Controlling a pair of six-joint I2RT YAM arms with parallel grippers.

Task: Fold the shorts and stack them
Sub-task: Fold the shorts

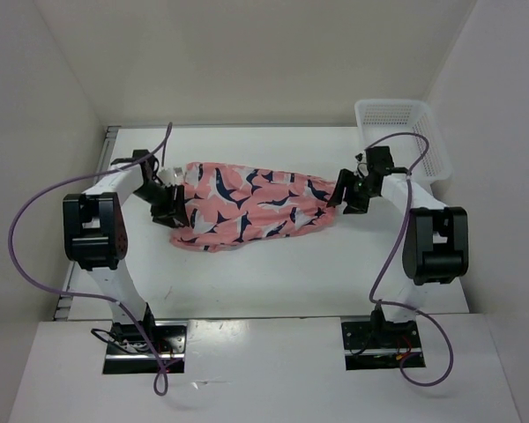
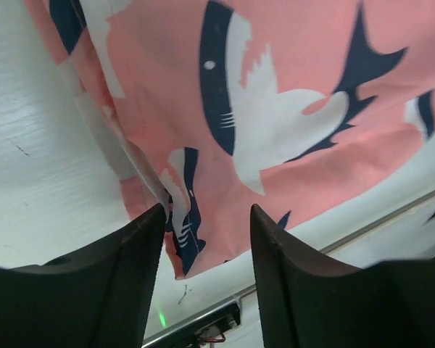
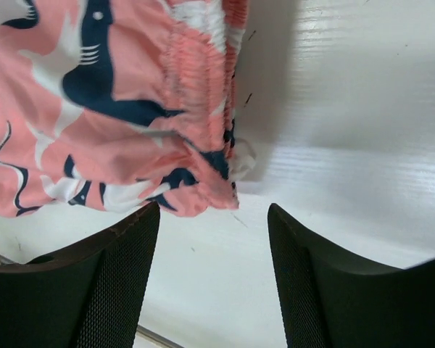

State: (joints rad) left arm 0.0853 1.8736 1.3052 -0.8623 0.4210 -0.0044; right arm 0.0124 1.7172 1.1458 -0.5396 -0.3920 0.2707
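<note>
The coral-pink shorts (image 1: 247, 204) with navy and white whale shapes lie stretched across the middle of the white table. My left gripper (image 1: 172, 211) is open at their left end; in the left wrist view a corner of the fabric (image 2: 181, 239) hangs between the two black fingers (image 2: 130, 283). My right gripper (image 1: 344, 196) is open at the right end, by the gathered waistband (image 3: 203, 145). Its fingers (image 3: 109, 283) stand just short of the cloth and hold nothing.
A white plastic mesh basket (image 1: 401, 132) stands at the back right corner of the table. White walls close in the table on the left, back and right. Purple cables loop off both arms.
</note>
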